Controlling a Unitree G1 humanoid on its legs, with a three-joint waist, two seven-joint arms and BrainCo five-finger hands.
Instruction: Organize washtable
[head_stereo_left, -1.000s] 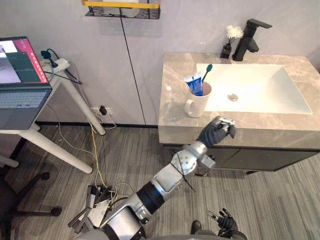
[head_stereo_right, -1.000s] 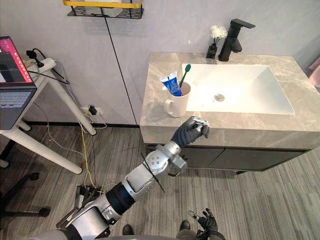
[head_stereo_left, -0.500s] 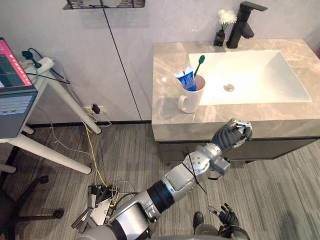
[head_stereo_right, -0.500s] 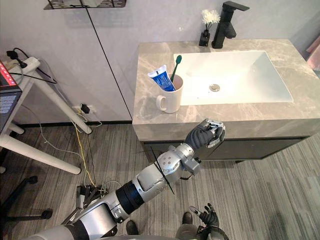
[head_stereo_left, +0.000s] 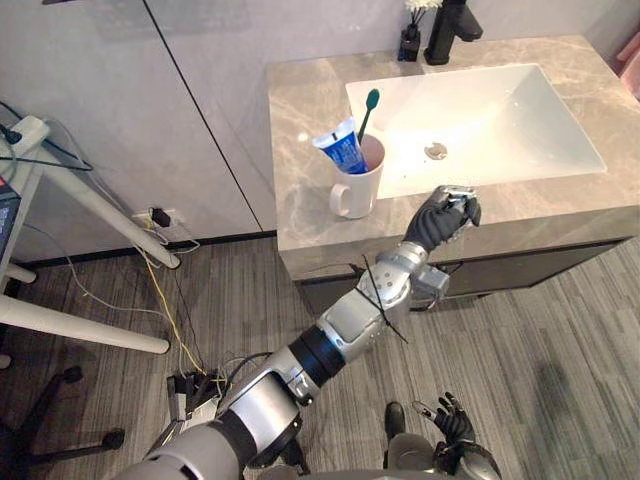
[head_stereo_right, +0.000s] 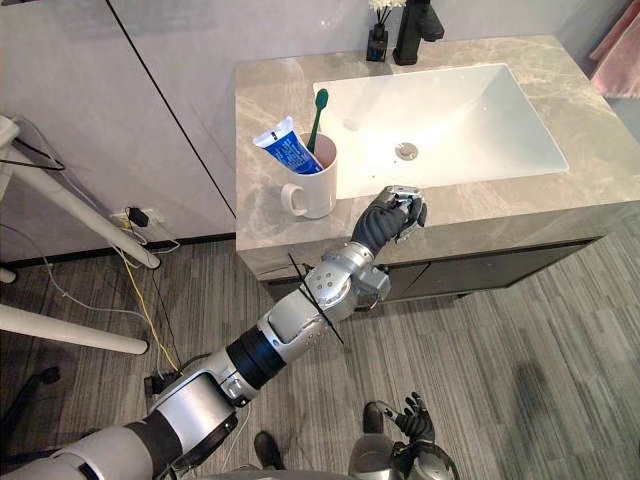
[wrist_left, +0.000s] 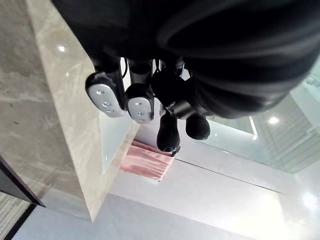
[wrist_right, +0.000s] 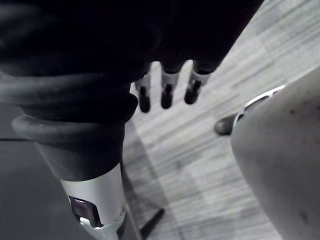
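One mug (head_stereo_left: 358, 190), holding toothpaste (head_stereo_left: 340, 155) and a toothbrush (head_stereo_left: 367, 108), stands on the counter (head_stereo_left: 300, 110) by the basin's (head_stereo_left: 480, 120) front-left corner. The left hand (head_stereo_left: 436, 222) hovers over the front edge, curled on nothing. A careless sideways swing could topple the mug. The right hand (head_stereo_left: 452, 428) hangs low, fingers relaxed.

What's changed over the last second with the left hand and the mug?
The camera shifted, so the whole scene slid. Against the counter, the left hand dipped to the front edge, then came back over the strip in front of the sink, curled on nothing throughout. The mug, toothpaste and toothbrush stayed put. The right hand still hangs low, open.
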